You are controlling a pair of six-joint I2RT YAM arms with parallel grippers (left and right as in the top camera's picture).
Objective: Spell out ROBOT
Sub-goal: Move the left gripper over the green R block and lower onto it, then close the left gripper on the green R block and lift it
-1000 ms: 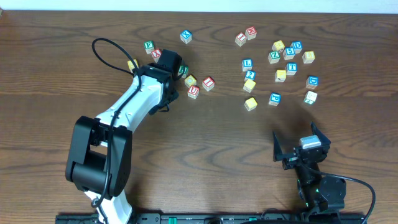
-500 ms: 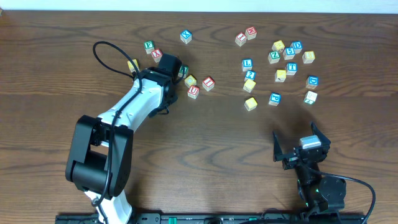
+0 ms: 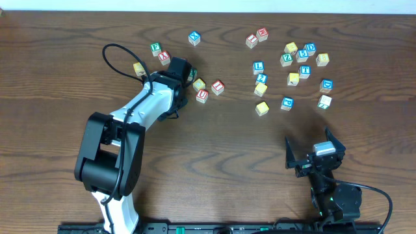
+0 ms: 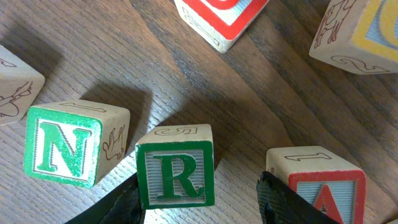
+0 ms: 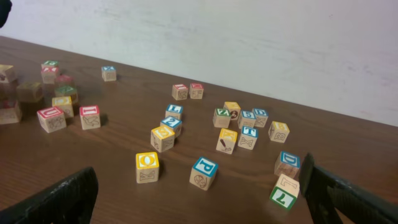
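Though within left hand [image 4: 199,202], R cube [image 4: 176,173] apparently loose one side

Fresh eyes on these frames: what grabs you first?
The left gripper, reached out to the far-left cluster, has the green R cube between its open fingers, with a green N cube on one side and a red A cube on the other. Next come the loose scatter of letter cubes at the far right and the right gripper, wide open at the near right, holding nothing.
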